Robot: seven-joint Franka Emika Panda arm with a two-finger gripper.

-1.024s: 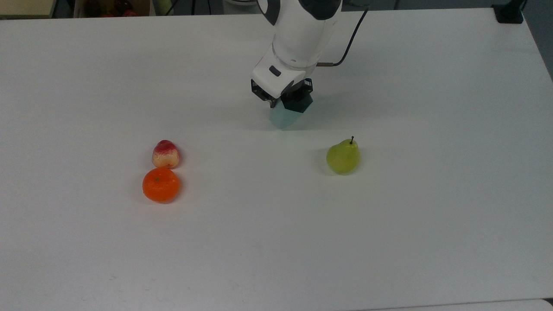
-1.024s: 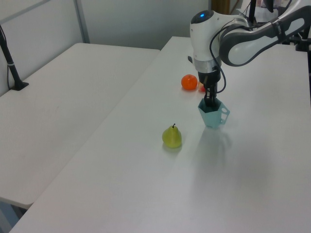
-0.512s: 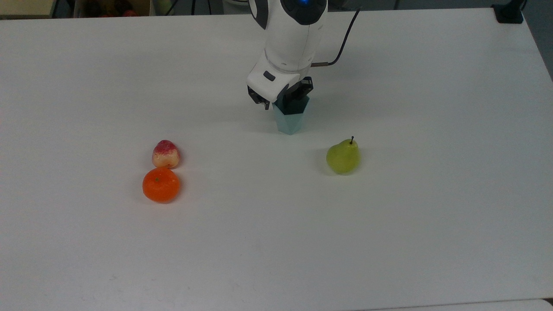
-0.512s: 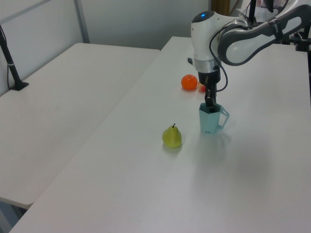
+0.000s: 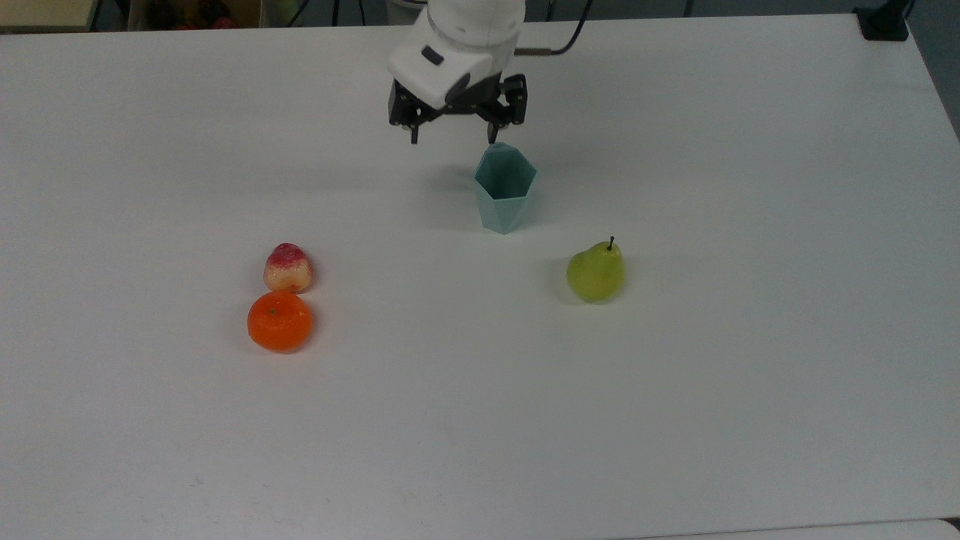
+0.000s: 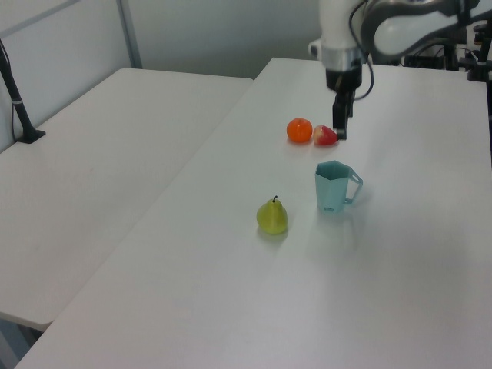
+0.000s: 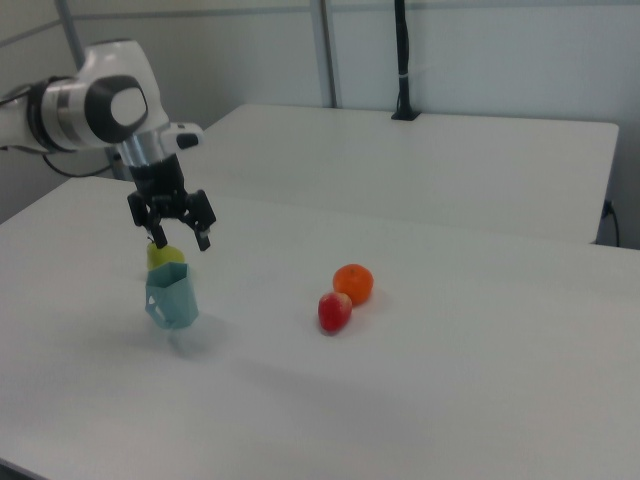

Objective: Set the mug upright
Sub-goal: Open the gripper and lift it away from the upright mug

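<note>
The pale teal faceted mug (image 5: 504, 196) stands upright on the white table (image 5: 480, 420), its open mouth facing up. In the left view the mug (image 6: 332, 188) shows a small handle on the left view's right side. In the right view the mug (image 7: 172, 298) stands just below the hand. My gripper (image 5: 453, 137) hovers above and behind the mug, open and holding nothing, apart from the rim. In the left view the gripper (image 6: 340, 127) hangs a little above the mug. The right view shows the gripper (image 7: 181, 243) with its fingers spread wide.
A green pear (image 5: 596, 272) lies at the mug's front right in the top view. An orange (image 5: 279, 321) and a red-and-yellow fruit (image 5: 287, 268) sit touching each other at the top view's left. A second white table (image 6: 92, 177) adjoins on the left view's left.
The gripper has let go of the mug, opened and risen up and back. The mug went from tilted in the gripper to standing upright alone.
</note>
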